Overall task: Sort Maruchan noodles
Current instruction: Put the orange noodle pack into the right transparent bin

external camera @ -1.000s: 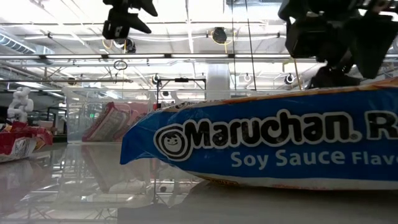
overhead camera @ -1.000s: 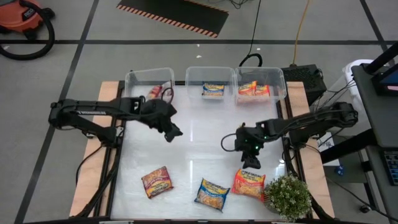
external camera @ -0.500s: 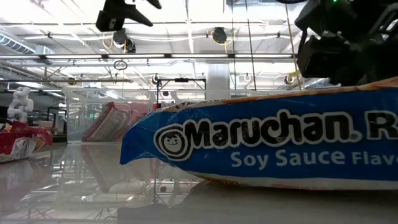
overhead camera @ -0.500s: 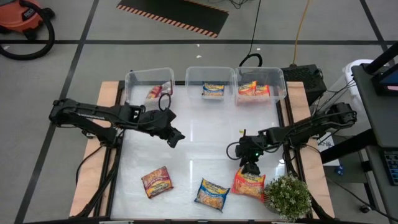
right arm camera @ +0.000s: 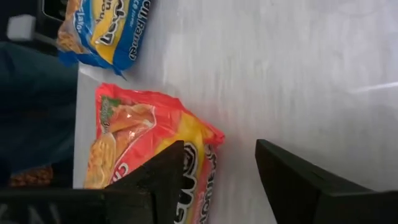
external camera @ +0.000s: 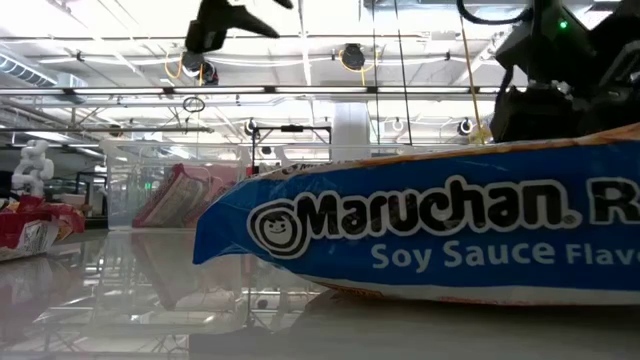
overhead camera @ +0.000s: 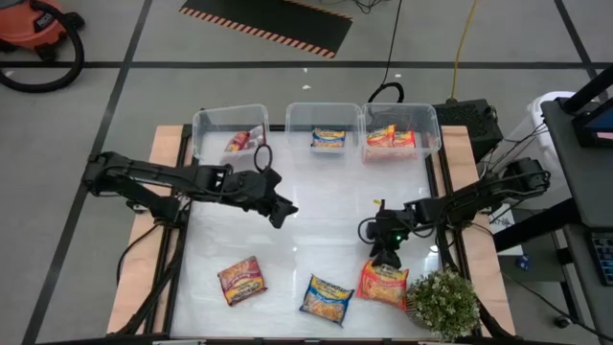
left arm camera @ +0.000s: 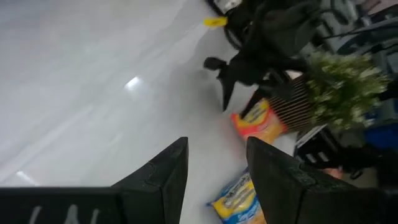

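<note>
Three Maruchan packets lie flat near the table's near edge: a dark red one (overhead camera: 242,280), a blue one (overhead camera: 326,299) (external camera: 430,235) and an orange one (overhead camera: 383,285) (right arm camera: 143,155). My right gripper (overhead camera: 384,253) (right arm camera: 221,149) is open and hangs just over the orange packet's far edge, one finger above the packet and the other above bare table. My left gripper (overhead camera: 282,212) (left arm camera: 216,146) is open and hovers over the table's middle, pointing toward the right arm.
Three clear bins stand along the far edge: the left bin (overhead camera: 215,123) holds a dark red packet, the middle bin (overhead camera: 305,120) a blue one, the right bin (overhead camera: 431,125) two orange ones. A small potted plant (overhead camera: 442,302) sits at the near right corner, beside the orange packet.
My left gripper has moved toward the table's right and slightly nearer, out over the table's middle. My right gripper has moved toward the near edge and down, closing in on the orange packet's far edge. The packets have stayed put.
</note>
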### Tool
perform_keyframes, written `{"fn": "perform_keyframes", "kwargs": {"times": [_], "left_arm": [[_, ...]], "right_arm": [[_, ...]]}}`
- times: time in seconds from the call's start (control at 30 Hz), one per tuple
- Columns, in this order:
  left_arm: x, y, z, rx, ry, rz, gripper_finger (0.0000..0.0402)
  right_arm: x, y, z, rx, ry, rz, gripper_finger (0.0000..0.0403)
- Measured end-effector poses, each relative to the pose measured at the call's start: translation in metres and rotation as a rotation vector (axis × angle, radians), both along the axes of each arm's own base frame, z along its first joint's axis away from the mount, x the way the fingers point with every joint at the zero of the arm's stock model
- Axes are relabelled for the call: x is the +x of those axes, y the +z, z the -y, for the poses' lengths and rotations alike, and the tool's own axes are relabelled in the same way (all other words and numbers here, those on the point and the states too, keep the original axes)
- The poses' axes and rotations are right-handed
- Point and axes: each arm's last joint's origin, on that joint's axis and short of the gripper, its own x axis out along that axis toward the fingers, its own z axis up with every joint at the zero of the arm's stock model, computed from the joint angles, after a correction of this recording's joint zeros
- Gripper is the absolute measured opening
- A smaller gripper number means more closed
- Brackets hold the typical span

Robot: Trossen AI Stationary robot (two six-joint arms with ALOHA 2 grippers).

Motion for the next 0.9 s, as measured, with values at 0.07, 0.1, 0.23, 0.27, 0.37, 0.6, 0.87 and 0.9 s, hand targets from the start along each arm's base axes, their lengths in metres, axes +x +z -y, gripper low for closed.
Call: {"fn": "perform_keyframes", "kwargs": {"times": [0.07, 0.1, 0.23, 0.27, 0.37, 0.6, 0.87, 0.9], "left_arm": [[0.0, -0.004, 0.0, 0.012, -0.007, -0.03, 0.0168], [0.002, -0.005, 0.0, 0.015, -0.01, -0.027, 0.0168], [0.005, -0.011, 0.001, 0.023, -0.016, -0.057, 0.0168], [0.008, -0.012, 0.002, 0.024, -0.018, -0.05, 0.0168], [0.009, -0.015, 0.003, 0.028, -0.023, -0.064, 0.0168], [0.009, -0.014, 0.005, 0.025, -0.028, -0.056, 0.0168], [0.011, -0.017, 0.011, 0.01, -0.012, -0.059, 0.0168], [0.011, -0.018, 0.011, 0.015, -0.003, -0.065, 0.0168]], "right_arm": [[-0.003, -0.004, 0.001, 0.019, -0.019, 0.008, 0.0179], [-0.005, -0.006, 0.001, 0.03, -0.028, 0.008, 0.0171], [-0.011, -0.011, 0.002, 0.057, -0.06, -0.014, 0.0135], [-0.012, -0.012, 0.002, 0.063, -0.066, -0.011, 0.0126], [-0.012, -0.012, 0.002, 0.084, -0.086, 0.002, 0.0096], [-0.009, -0.009, 0.002, 0.121, -0.132, 0.022, 0.0007], [0.004, 0.0, 0.015, 0.136, -0.397, 0.113, 0.0002], [0.006, 0.001, 0.018, 0.131, -0.437, 0.127, 0.0001]]}}
